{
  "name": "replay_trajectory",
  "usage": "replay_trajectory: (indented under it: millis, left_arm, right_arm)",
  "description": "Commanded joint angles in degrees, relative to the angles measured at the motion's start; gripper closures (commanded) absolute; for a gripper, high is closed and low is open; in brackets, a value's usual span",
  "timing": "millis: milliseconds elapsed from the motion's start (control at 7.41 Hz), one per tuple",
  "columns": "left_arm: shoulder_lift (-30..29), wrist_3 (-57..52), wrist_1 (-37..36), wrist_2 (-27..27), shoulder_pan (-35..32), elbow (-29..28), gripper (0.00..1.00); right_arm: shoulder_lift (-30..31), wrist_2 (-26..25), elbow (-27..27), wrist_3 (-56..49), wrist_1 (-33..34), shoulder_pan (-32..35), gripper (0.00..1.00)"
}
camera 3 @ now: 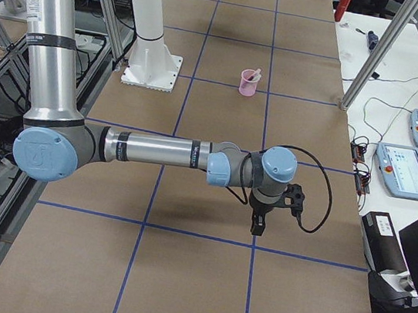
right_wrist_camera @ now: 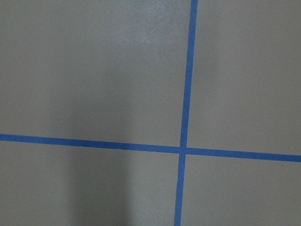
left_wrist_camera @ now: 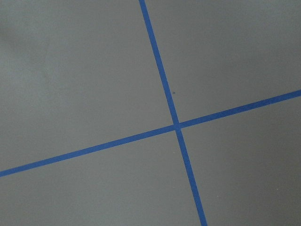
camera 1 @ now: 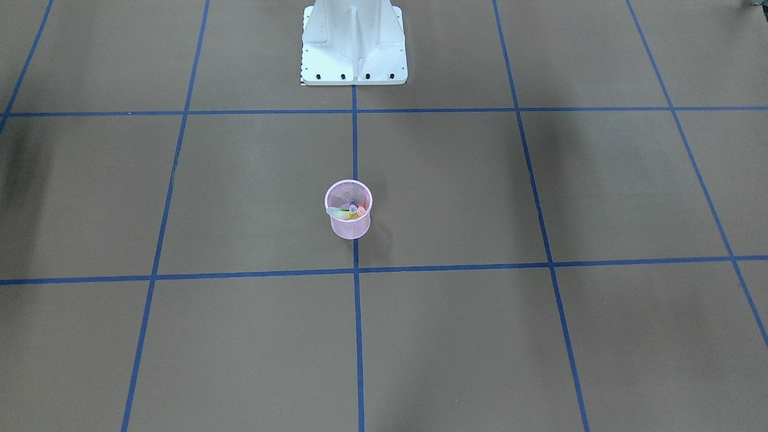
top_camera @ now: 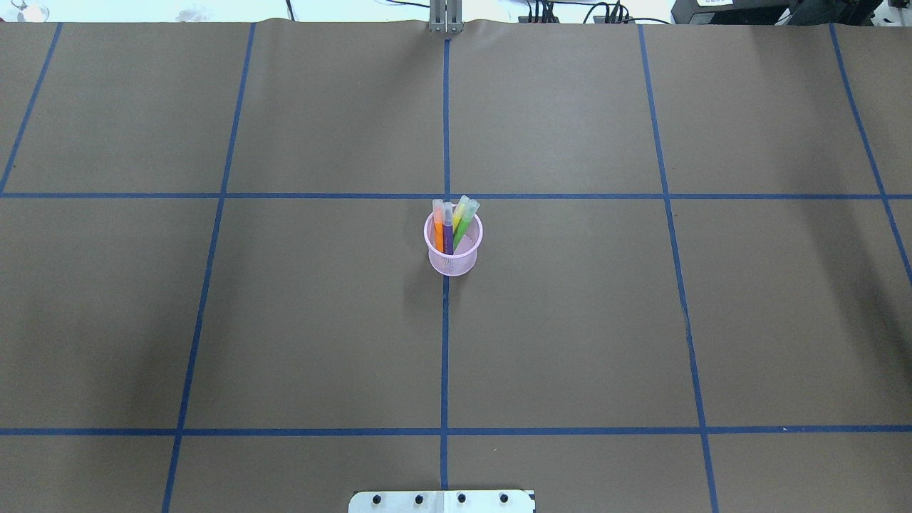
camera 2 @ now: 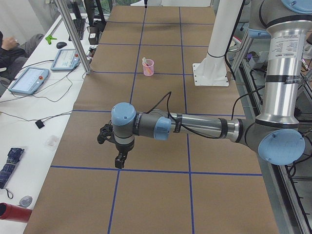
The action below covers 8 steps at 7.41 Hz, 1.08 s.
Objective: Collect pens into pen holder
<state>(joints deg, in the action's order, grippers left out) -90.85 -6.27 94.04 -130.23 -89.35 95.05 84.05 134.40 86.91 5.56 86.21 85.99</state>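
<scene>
All four pens (top_camera: 453, 222) are being kept leaning inside the pink pen holder (top_camera: 451, 265) at mid-worktop (top_camera: 641, 320), so collecting is being judged finished, with the left arm (camera 2: 195, 127) and right arm (camera 3: 163, 152) being parked well clear, their jaws being wide apart.

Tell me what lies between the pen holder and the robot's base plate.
Only bare brown table cover and blue tape lines separate the pen holder from the base plate, per the overhead view.
</scene>
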Motion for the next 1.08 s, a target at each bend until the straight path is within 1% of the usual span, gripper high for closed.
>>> replay_trajectory:
  millis: [0,135,270,405,540,945]
  left_arm:
    - [0.32,1.00,-1.13,-0.46,0.05,0.57,0.00]
    - [0.32,1.00,-1.14,-0.47,0.05,0.66,0.00]
    - [0.32,1.00,-1.14,-0.47,0.05,0.75,0.00]
    - [0.32,1.00,-1.05,-0.38,0.05,0.75,0.00]
    - [0.32,1.00,-1.05,-0.38,0.05,0.66,0.00]
    - [0.32,0.91,-1.05,-0.38,0.14,0.58,0.00]
  right_arm:
    - [1.90,0.51,0.01,-0.02,0.10,1.62,0.00]
    - [2.87,0.77,0.79,-0.11,0.62,3.89,0.00]
    - [4.88,0.69,4.63,-0.02,4.28,4.18,0.00]
    - [7.77,0.60,12.24,-0.02,11.11,4.09,0.00]
    - [8.32,0.60,15.19,-0.02,13.78,4.09,0.00]
    - [8.94,0.16,13.90,-0.72,13.20,3.92,0.00]
